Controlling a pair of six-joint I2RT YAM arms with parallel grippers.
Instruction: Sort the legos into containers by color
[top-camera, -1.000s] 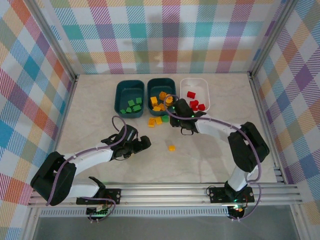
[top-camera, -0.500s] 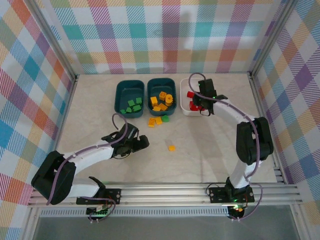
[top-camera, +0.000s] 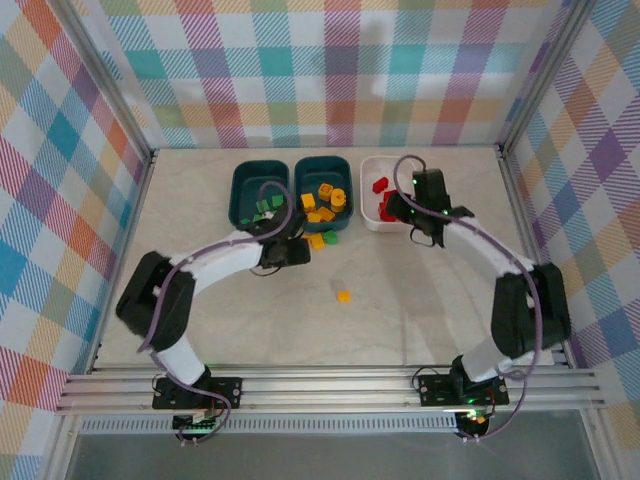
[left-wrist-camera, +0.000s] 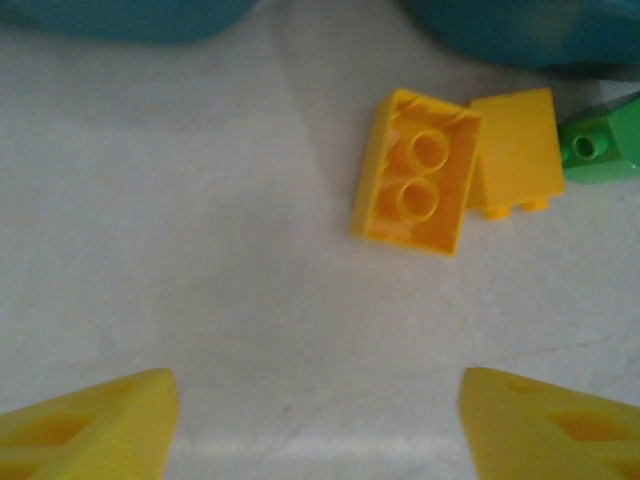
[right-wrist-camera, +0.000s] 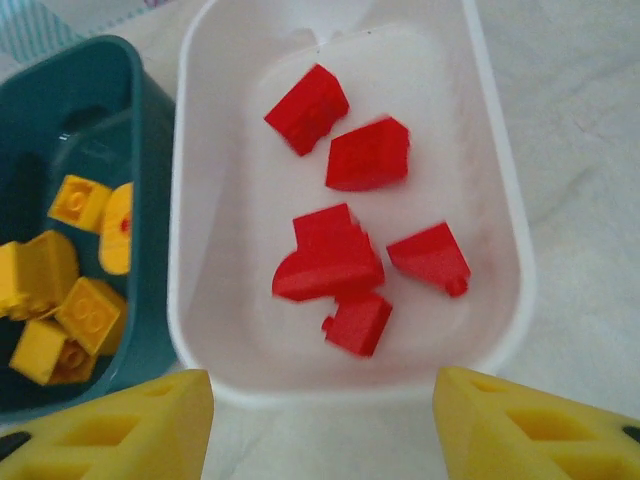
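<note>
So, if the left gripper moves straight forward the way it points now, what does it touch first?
Most likely the upturned yellow brick, lying just right of the line from the open left gripper. Before it there is bare table; depth is unclear, so it may touch the table first.

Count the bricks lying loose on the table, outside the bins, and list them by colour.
Yellow bricks: 3
Green bricks: 1
Total: 4
</note>
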